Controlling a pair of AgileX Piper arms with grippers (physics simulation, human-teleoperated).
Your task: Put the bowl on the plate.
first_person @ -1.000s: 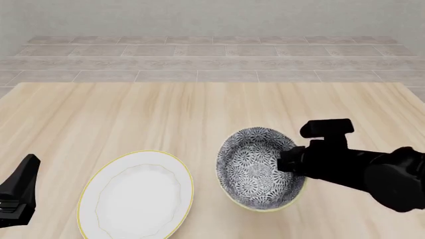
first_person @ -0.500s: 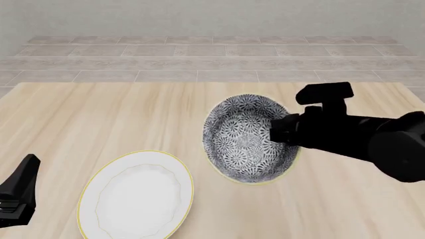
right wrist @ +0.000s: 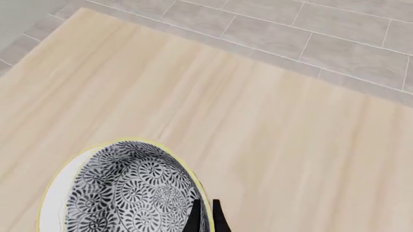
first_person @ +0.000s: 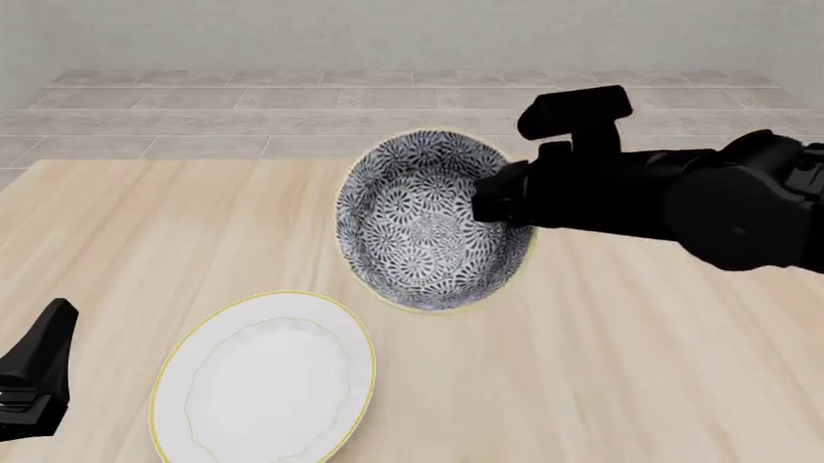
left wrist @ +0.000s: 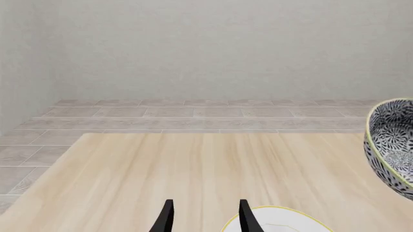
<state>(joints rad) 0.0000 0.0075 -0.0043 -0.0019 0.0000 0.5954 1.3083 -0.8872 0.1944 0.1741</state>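
Observation:
The bowl (first_person: 425, 227), dark grey-and-white floral with a thin yellow rim, hangs tilted above the table, its opening facing the front camera. My right gripper (first_person: 500, 204) is shut on the bowl's right rim; in the right wrist view its fingers (right wrist: 195, 215) pinch the rim of the bowl (right wrist: 123, 193). The white plate (first_person: 264, 376) lies flat on the table, below and left of the bowl. My left gripper (first_person: 52, 328) rests low at the left, apart from the plate, and is open and empty (left wrist: 205, 218). The left wrist view also catches the plate's edge (left wrist: 284, 212) and the bowl (left wrist: 390, 140).
The light wooden table (first_person: 193, 222) spreads under everything, its far edge (first_person: 386, 160) meeting a grey tiled floor (first_person: 386, 106) and a pale wall behind. The right arm (first_person: 721, 203) stretches in over the table's right side.
The right gripper has carried the bowl up off the table and to the left, nearer to the camera, with the bowl staying tilted. The plate and the left gripper have not moved.

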